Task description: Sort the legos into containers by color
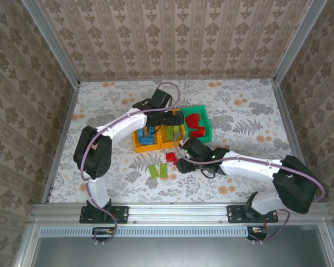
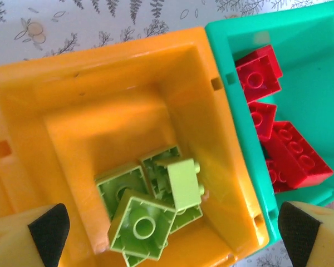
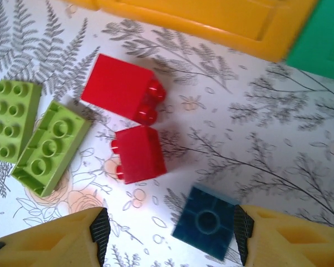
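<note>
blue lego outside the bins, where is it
Right wrist view: the blue lego lies between the fingers of the right end effector, right of a red lego.

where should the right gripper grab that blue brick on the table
Take it by two opposite flat side walls, coming straight down from above. The blue brick lies hollow side up on the table, between the open fingers of the right gripper and close to one of them. It sits slightly askew, so a small wrist turn to square the pads would probably help.
</note>
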{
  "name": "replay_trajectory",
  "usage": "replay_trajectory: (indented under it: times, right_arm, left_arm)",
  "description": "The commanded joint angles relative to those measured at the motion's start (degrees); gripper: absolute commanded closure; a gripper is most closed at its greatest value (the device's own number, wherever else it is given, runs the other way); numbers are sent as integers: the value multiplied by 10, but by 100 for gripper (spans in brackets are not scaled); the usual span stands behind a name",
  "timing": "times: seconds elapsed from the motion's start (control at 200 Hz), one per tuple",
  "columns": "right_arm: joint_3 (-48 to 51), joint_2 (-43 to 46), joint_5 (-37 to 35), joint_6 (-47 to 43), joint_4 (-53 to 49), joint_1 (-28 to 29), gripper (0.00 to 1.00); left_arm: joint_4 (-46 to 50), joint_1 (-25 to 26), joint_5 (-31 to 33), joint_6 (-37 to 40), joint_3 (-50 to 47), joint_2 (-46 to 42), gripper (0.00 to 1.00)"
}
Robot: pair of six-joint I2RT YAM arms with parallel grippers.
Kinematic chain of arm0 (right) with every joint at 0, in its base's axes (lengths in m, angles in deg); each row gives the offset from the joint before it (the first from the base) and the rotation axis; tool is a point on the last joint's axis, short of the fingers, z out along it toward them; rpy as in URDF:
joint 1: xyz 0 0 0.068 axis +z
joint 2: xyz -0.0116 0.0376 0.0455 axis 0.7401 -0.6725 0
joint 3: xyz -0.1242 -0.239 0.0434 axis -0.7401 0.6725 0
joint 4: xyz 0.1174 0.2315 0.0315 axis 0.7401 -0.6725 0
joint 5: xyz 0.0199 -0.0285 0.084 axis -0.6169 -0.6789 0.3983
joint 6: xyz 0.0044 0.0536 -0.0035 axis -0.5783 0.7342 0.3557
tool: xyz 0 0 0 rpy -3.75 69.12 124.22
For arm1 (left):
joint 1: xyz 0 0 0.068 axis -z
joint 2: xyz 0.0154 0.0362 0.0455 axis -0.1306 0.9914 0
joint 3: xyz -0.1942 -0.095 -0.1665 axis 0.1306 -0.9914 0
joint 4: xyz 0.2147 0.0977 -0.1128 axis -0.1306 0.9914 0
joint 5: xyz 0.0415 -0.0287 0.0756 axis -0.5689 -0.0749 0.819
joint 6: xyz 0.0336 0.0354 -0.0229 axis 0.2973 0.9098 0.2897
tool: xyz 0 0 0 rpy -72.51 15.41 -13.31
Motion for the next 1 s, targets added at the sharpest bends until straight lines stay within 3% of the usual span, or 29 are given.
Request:
replay_trajectory:
  times: [0.0,0.485,0.67,0.85,0.995]
  right_arm:
    - [-23,-27,-15,-34,-19,11,36]
    - [-72,-116,-7,-57,-18,26,38]
    - [-85,-141,-15,-59,-28,27,51]
    - [-78,-122,-17,-56,-11,27,69]
    - [-60,-73,-26,-50,7,26,74]
  left_arm:
    - [-1,0,12,2,-31,-41,0]
    - [-32,-18,16,-7,-138,-110,0]
    - [-37,-25,12,-13,-154,-120,0]
    - [-34,-26,28,-11,-171,-135,0]
    - [-25,-26,42,-5,-186,-147,0]
